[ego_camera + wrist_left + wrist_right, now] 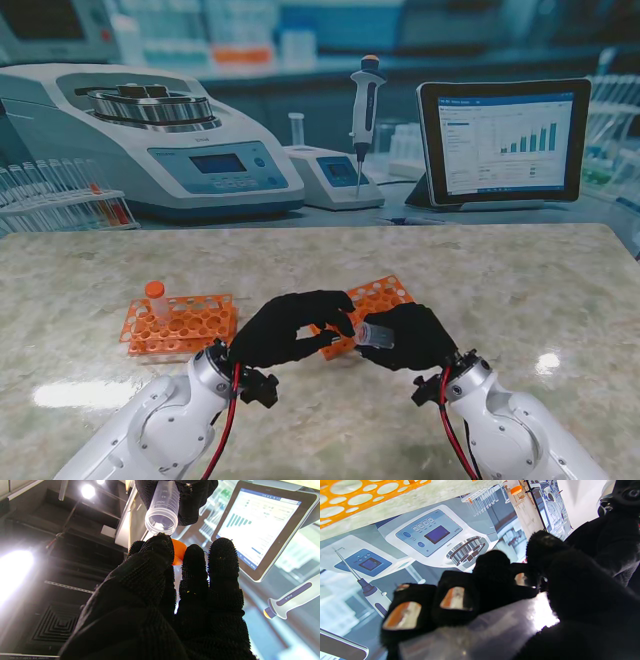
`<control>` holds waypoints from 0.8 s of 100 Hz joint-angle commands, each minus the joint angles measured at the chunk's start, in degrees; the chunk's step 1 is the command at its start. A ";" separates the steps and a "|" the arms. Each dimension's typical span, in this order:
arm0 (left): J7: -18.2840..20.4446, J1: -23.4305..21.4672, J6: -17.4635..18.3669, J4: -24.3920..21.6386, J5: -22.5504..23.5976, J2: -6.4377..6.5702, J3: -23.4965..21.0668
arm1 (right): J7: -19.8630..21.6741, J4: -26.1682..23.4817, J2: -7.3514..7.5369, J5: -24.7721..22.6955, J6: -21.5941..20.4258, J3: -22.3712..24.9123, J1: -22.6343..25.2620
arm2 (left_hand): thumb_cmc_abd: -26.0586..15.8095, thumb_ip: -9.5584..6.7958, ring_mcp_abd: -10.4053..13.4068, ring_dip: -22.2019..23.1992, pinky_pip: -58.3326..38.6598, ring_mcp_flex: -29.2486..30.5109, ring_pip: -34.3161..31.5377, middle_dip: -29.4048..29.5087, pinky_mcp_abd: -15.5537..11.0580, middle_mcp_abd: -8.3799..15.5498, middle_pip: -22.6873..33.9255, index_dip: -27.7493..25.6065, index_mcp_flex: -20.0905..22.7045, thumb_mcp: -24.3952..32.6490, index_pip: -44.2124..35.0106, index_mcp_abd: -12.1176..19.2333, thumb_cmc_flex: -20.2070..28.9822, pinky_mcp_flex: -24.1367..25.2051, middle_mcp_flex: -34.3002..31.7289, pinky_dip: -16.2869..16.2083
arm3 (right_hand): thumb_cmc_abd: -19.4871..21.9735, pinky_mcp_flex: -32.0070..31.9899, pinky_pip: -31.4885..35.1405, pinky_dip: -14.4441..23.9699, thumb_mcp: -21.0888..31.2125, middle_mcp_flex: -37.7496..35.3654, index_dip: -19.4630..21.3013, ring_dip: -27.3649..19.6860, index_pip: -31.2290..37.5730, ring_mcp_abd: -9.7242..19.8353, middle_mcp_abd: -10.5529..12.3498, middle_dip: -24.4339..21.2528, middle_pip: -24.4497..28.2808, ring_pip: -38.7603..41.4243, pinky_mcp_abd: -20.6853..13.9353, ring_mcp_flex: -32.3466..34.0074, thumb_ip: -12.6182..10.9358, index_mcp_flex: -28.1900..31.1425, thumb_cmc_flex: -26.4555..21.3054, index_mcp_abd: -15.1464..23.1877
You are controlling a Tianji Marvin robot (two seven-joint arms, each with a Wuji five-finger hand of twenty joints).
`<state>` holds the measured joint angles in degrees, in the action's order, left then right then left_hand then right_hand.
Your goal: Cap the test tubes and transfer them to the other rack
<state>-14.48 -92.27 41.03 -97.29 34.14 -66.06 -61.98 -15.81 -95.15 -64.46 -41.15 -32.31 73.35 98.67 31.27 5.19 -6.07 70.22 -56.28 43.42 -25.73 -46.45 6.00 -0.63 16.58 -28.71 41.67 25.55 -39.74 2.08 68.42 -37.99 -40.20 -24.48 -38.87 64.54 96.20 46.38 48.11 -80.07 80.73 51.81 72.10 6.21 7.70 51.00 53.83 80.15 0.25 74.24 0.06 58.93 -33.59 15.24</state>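
Note:
My right hand (412,337) is shut on a clear, uncapped test tube (375,334), whose open mouth points toward my left hand (290,328). In the left wrist view the tube (163,507) hangs mouth-first just beyond my fingertips (160,547), which pinch an orange cap (178,552) close to that mouth. The tube (482,632) fills the palm in the right wrist view. Behind both hands lies an orange rack (372,305), partly hidden. On my left, a second orange rack (180,325) holds one capped tube (157,300).
Beyond the table's far edge stand a centrifuge (150,135), a small white device (335,175), a pipette (365,110) and a tablet (503,140). A rack of glass tubes (60,195) sits at the far left. Marble tabletop (540,290) stretches to my right.

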 commanded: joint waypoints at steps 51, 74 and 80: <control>2.05 -2.24 2.53 -1.53 -0.98 0.56 -0.16 | -0.09 0.20 -0.10 -0.15 0.24 0.29 0.34 | -1.15 -1.61 2.11 0.97 1.42 0.83 1.07 -0.59 -0.22 -1.76 3.01 -0.59 1.27 3.29 -1.15 -1.66 5.55 0.02 -0.02 0.78 | 1.32 4.32 17.85 2.60 0.32 -2.41 2.52 3.56 3.05 3.72 -0.63 1.09 0.13 10.20 -6.45 1.49 0.71 1.26 -1.89 4.55; 1.99 -2.19 2.90 -1.33 -1.10 0.50 0.24 | -0.12 0.33 -0.11 -0.16 0.17 0.34 0.31 | -1.20 -1.65 2.15 0.94 1.40 0.90 1.05 -0.71 -0.28 -1.75 3.00 -0.61 1.22 3.12 -1.16 -1.61 5.55 0.03 -0.13 0.69 | 1.33 4.32 17.85 2.60 0.28 -2.43 2.52 3.56 3.05 3.72 -0.71 1.11 0.14 10.20 -6.45 1.49 0.72 1.26 -1.94 4.55; 1.91 -2.16 2.89 -1.30 -1.20 0.46 0.36 | -0.12 0.35 -0.11 -0.15 0.15 0.31 0.28 | -1.20 -1.67 2.21 0.95 1.35 0.93 1.02 -0.72 -0.27 -1.63 2.98 -0.61 1.29 3.12 -1.18 -1.55 5.55 -0.04 -0.12 0.64 | 1.31 4.32 17.85 2.60 0.27 -2.42 2.52 3.56 3.05 3.72 -0.59 1.11 0.13 10.20 -6.45 1.49 0.72 1.26 -1.89 4.55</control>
<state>-12.56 -94.24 43.82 -98.45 33.04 -65.53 -61.82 -15.94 -94.93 -64.46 -41.29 -32.28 73.76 98.65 31.27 5.20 -6.07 70.24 -56.28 43.42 -25.73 -46.45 6.00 -0.65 16.58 -28.71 41.67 25.55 -39.74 2.07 68.42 -37.99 -40.20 -24.48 -38.86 64.54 96.20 46.38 48.10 -80.07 80.74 51.81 72.09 6.21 7.70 51.44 53.80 80.15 0.25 74.24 0.06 58.93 -33.59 15.25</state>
